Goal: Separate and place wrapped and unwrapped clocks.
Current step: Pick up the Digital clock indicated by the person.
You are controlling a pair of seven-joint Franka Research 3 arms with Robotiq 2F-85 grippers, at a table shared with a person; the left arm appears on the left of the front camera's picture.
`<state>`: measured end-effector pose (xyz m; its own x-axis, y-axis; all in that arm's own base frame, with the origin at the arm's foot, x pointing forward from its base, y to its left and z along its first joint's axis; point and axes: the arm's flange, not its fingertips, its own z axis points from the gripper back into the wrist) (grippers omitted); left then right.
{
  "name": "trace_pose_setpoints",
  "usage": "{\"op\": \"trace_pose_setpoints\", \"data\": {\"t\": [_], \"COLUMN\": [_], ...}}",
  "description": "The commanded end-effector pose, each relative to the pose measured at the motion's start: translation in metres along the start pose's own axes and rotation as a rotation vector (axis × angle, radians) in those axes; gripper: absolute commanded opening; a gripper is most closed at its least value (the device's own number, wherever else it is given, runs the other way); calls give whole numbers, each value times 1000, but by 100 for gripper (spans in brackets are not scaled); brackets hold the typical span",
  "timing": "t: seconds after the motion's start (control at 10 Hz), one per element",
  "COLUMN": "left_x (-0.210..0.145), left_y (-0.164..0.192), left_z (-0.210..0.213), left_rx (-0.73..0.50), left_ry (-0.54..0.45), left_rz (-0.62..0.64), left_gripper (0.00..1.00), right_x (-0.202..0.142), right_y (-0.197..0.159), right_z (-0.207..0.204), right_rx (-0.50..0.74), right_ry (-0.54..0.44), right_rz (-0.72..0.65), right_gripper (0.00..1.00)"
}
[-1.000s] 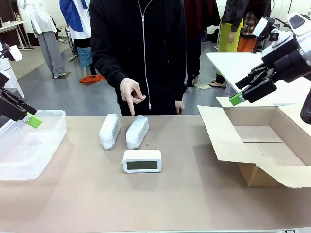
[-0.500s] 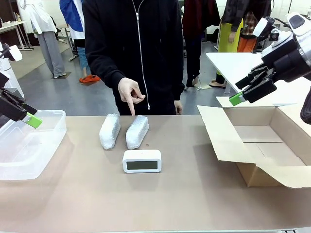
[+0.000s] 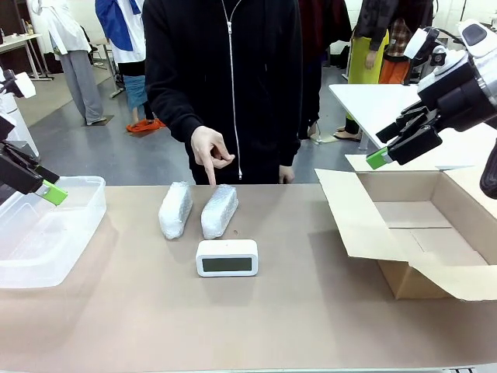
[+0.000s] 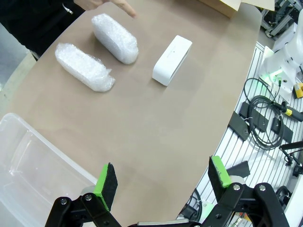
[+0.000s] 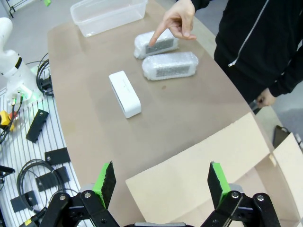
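Note:
Two wrapped clocks, bundles in white bubble wrap, lie side by side mid-table: the left bundle (image 3: 175, 210) (image 4: 84, 66) (image 5: 156, 44) and the right bundle (image 3: 220, 210) (image 4: 115, 38) (image 5: 170, 65). In front of them stands the unwrapped clock (image 3: 227, 257) (image 4: 172, 60) (image 5: 125, 93), white with a dark screen. A person's hand (image 3: 211, 151) (image 5: 177, 21) points a finger down at the bundles' far ends. My left gripper (image 3: 46, 189) (image 4: 162, 176) hangs open over the plastic bin. My right gripper (image 3: 388, 151) (image 5: 160, 178) hovers open above the cardboard box's left side.
A clear plastic bin (image 3: 46, 233) (image 4: 28, 161) (image 5: 108, 14) sits at the table's left edge. An open cardboard box (image 3: 419, 225) (image 5: 213, 161) with spread flaps takes up the right side. The person stands at the far edge behind the bundles.
The person's body swayed slightly left and back, with the pointing hand staying over the bundles. Neither arm has moved and the clocks lie as before.

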<state>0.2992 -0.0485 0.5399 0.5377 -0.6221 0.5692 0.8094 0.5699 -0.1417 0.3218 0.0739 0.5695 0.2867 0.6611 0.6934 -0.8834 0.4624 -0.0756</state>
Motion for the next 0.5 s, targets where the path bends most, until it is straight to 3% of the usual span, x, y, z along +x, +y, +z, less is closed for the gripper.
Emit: {"op": "trace_pose_setpoints", "data": {"t": [0.0, 0.3, 0.4], "left_x": [0, 92, 130], "left_y": [0, -16, -29], "left_z": [0, -31, -56], "left_rx": [0, -30, -50], "left_ry": [0, 58, 135], "left_rz": [0, -299, -400], "left_gripper": [100, 100, 100], "right_x": [-2, -2, -2], "right_y": [1, 1, 1], "right_z": [-1, -1, -1], "right_rx": [19, 19, 19], "right_ry": [-14, -14, -14], "right_rz": [5, 5, 5], "right_gripper": [100, 100, 100]}}
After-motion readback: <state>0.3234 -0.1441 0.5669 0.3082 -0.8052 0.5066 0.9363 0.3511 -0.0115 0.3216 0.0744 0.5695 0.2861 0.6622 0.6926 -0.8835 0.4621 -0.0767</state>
